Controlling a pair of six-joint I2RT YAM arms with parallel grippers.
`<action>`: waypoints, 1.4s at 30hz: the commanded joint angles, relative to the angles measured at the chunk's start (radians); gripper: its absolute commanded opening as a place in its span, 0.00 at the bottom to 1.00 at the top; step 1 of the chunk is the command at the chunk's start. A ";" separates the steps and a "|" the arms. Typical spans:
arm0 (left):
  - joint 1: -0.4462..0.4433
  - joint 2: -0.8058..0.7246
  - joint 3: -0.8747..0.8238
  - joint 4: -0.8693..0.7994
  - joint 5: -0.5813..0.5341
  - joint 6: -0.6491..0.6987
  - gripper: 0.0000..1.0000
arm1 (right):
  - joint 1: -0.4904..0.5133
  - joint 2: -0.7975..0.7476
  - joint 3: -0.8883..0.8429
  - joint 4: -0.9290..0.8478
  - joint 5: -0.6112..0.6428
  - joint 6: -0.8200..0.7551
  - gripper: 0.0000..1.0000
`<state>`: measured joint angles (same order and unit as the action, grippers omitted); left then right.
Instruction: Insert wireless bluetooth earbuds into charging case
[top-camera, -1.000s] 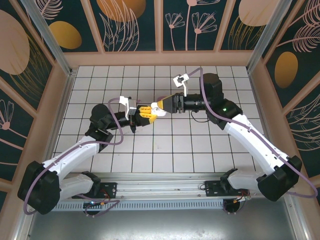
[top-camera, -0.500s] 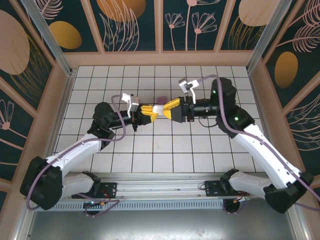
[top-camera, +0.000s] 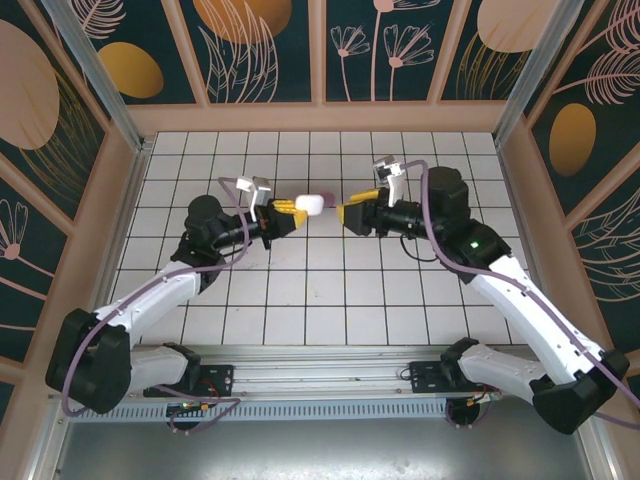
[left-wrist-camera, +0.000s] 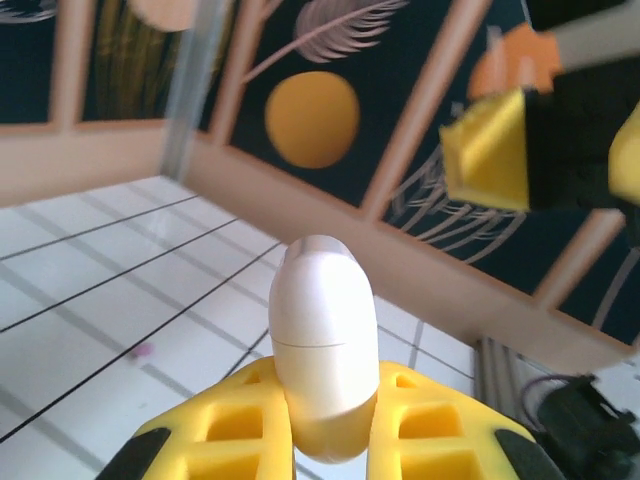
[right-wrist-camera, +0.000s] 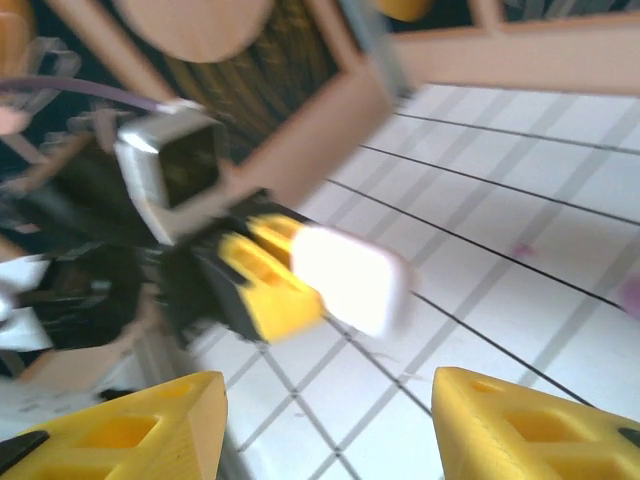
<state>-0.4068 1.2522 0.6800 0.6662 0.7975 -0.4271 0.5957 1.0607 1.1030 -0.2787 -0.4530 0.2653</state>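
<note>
Case (top-camera: 309, 204) is pinched in left gripper (top-camera: 288, 213), held up off the table (top-camera: 250, 290). Jaws are closed hard on its lower half and the rounded end points at right gripper (top-camera: 348, 215). Right jaws stand about halfway apart, empty, just short of the case and not touching it.

Left wrist view shows a seam running round the case. Lid looks shut, and no earbud sockets are exposed.

Earbud (left-wrist-camera: 143, 350): my best guess is the tiny pink speck on the tile beyond the case. It's too small to be sure. It's down on the table, well apart from both grippers.

My read is that the step in hand is getting the lid open with the right gripper while the left holds the case.

How to do it well:
- Keep the left grip below the seam. Clamping across it would hold the lid shut.
- Bring one right fingertip in at the seam, on the side away from the hinge. I can't tell from here which side that is, so check before pushing.
- Lever gently, since the case is smooth and rounded and could squirt out of the left jaws.
- Keep the case steady and mouth-up once it's open.
- The earbud is tiny and lies flat on the tile, so the pick needs a narrow, low, centred pinch.
</note>
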 joint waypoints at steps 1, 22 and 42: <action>0.087 0.045 0.017 -0.077 -0.074 -0.126 0.00 | -0.010 0.048 -0.024 -0.035 0.226 0.044 0.58; 0.375 0.645 0.239 -0.331 -0.283 -0.303 0.00 | -0.077 0.671 0.174 -0.060 0.374 0.150 0.64; 0.376 0.512 0.199 -0.559 -0.458 -0.108 0.46 | -0.030 1.144 0.656 -0.162 0.457 0.117 0.85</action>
<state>-0.0353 1.8317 0.8818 0.1879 0.4160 -0.5983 0.5381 2.1654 1.6943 -0.3832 -0.0494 0.3985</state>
